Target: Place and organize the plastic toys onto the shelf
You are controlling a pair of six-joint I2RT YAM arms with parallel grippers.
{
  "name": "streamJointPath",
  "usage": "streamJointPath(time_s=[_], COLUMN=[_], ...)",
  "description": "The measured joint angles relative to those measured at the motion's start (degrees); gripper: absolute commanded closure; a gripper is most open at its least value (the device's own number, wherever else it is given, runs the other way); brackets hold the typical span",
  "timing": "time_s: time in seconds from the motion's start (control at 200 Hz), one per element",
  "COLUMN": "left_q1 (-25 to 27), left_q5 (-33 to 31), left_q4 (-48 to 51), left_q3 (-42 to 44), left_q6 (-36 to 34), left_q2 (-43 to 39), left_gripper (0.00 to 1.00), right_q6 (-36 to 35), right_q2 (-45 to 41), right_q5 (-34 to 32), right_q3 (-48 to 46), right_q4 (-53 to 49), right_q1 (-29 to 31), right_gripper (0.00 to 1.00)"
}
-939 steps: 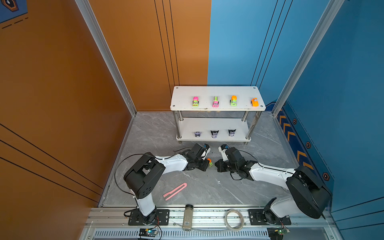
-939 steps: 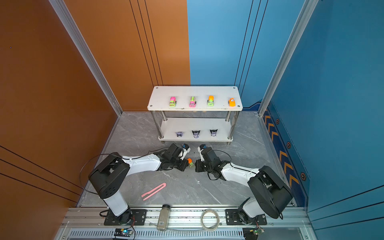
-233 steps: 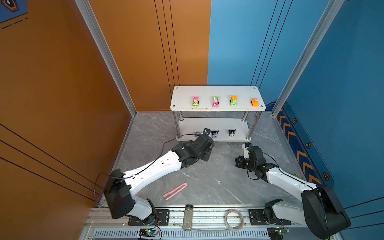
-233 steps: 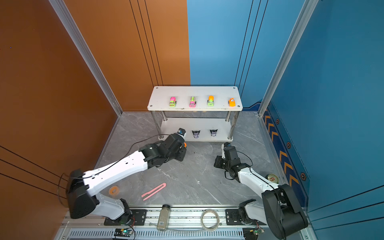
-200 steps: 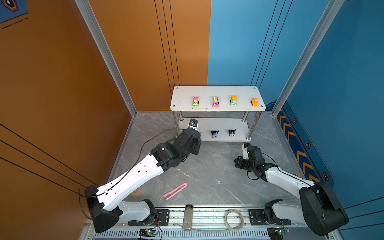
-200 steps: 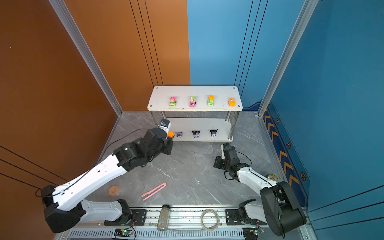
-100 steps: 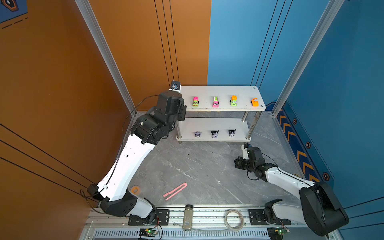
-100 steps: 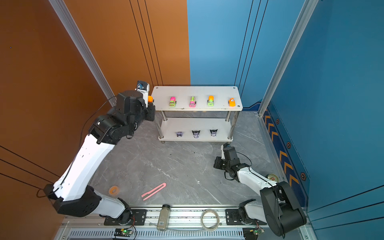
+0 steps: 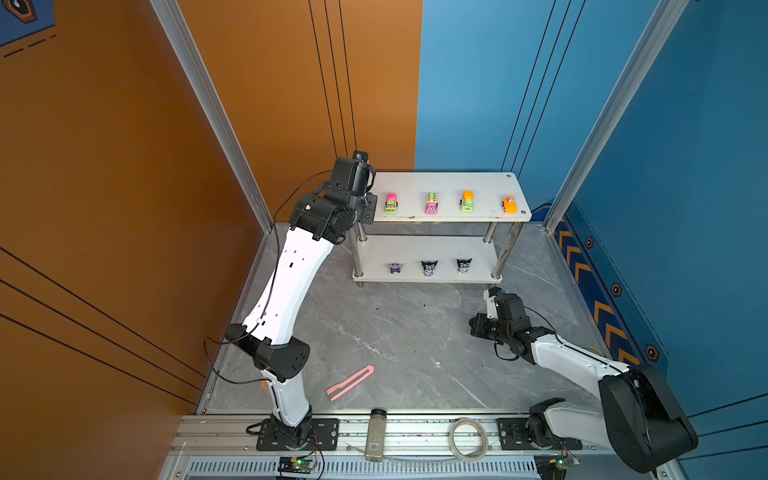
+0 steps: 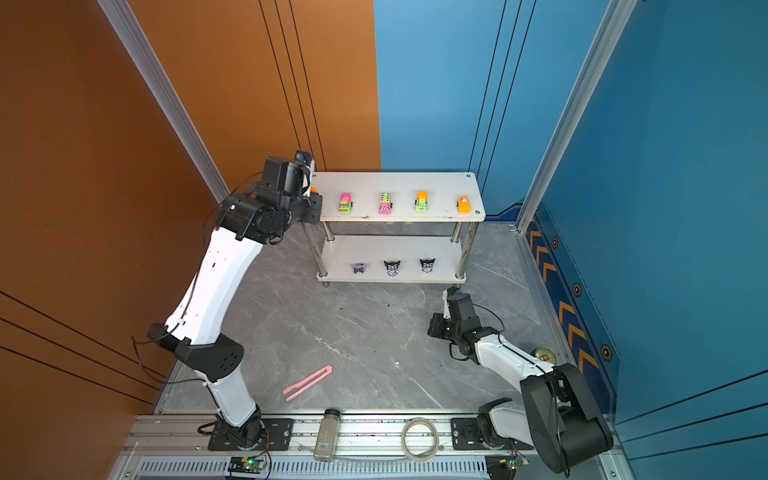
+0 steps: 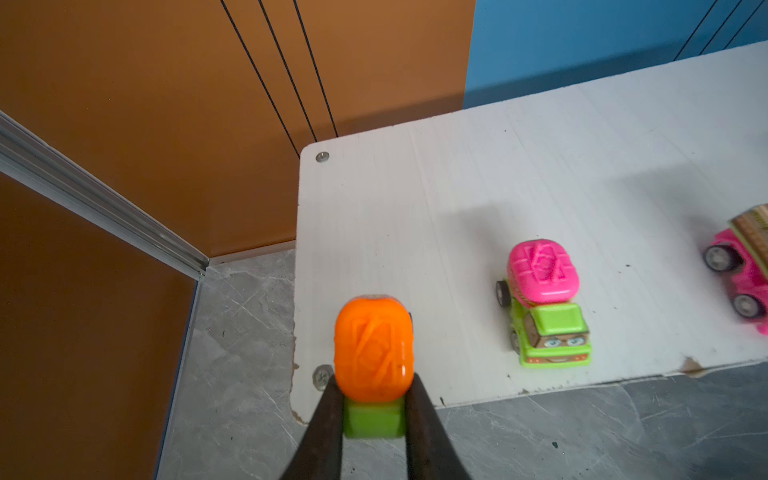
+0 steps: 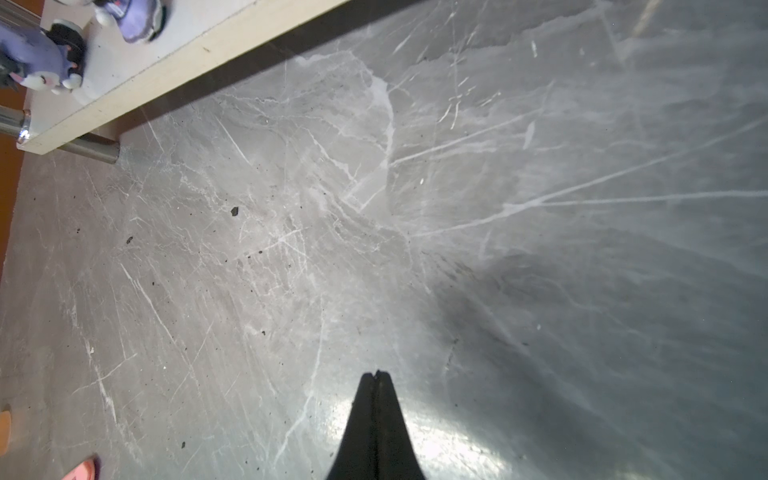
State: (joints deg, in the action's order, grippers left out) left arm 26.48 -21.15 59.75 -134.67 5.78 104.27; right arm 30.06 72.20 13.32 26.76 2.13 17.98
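The left fingers [image 11: 326,419] pinch the orange car [image 11: 374,349], pointing straight out from them over the shelf [image 11: 457,187] corner; the far-off right fingers [image 12: 365,415] are pressed together, empty

Pink car [image 11: 746,286] cut by frame edge, blurred; orange-topped car [image 11: 373,349]: wheels hidden, perhaps underneath.

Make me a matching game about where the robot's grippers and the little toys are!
Things:
1. left gripper
2. right gripper
3. purple figurines
4. pink tweezers

Places or states:
A. lying on the grey floor
B. shut, holding nothing
C. on the lower tier of the shelf
D. gripping an orange-and-green car

Pairs: 1-D, 2-B, 3-C, 4-A
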Motion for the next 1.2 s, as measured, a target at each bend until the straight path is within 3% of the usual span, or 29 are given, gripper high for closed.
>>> streamJointPath(time_s=[0.591, 0.861, 1.026, 1.201], left_q1=[-2.0, -2.7, -3.0, -3.0], left_q5=[2.4, 3.3, 3.8, 4.5], left_q4=[1.0, 0.1, 0.3, 0.4], left_q3=[0.5, 0.7, 0.7, 0.9], left_q6=[2.9, 3.3, 4.0, 4.6], left_q2=[1.3, 1.9, 2.6, 3.2], left_gripper=[0.78, 0.72, 0.58, 0.55], right_q6=[0.0, 0.0, 0.0, 0.0], right_q2=[0.0, 0.0, 0.0, 0.0], right_q5=[0.0, 0.0, 0.0, 0.0], right_q3=[0.0, 0.0, 0.0, 0.0], right_q4=[0.0, 0.0, 0.0, 0.0], right_q1=[0.0, 0.0, 0.0, 0.0], right_gripper=[1.00, 1.00, 1.00, 1.00])
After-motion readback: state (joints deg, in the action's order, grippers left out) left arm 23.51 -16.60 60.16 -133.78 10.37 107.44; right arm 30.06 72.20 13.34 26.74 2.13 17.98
